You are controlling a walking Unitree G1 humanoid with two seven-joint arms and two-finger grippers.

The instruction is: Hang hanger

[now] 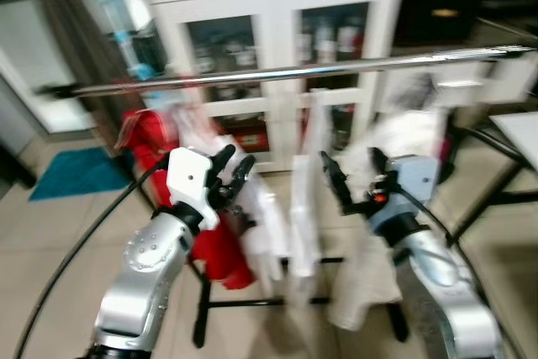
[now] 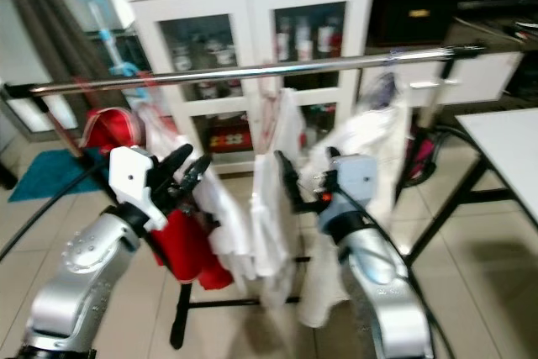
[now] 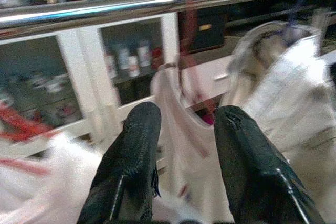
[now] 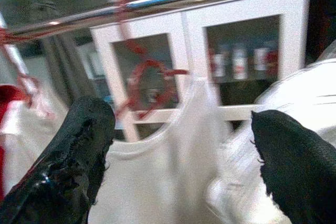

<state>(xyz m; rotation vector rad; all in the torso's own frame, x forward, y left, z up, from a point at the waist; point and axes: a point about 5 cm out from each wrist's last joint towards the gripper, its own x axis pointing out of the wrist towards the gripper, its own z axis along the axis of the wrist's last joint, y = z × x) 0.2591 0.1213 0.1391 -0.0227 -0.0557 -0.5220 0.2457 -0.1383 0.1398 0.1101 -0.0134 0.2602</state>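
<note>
Item: rail (image 2: 252, 71), chrome, level, running across in front of a white cabinet (image 2: 252, 6). Hung on it: a red garment (image 2: 181, 250) at my left, then white garments, among them a white top (image 4: 157, 182) on a red hanger (image 4: 144, 85) whose hook (image 4: 123, 1) is over the rail. Item: my left tool (image 1: 229, 172), raised below the rail, jaws apart, nothing between them; the white top lies beyond its fingers (image 3: 131, 150). Item: my right tool (image 1: 349, 176), raised likewise, jaws spread wide and empty, facing the red hanger and the top's neckline. Condition: head views blurred, so garment edges are uncertain. Judgement: the hanger appears to be on the rail already, so the step in hand is probably checking or releasing. To do it well I would keep both tools wide, draw them straight away from the cloth without snagging it, and confirm that the hook sits fully over the rail, not perched on its tip.
</note>
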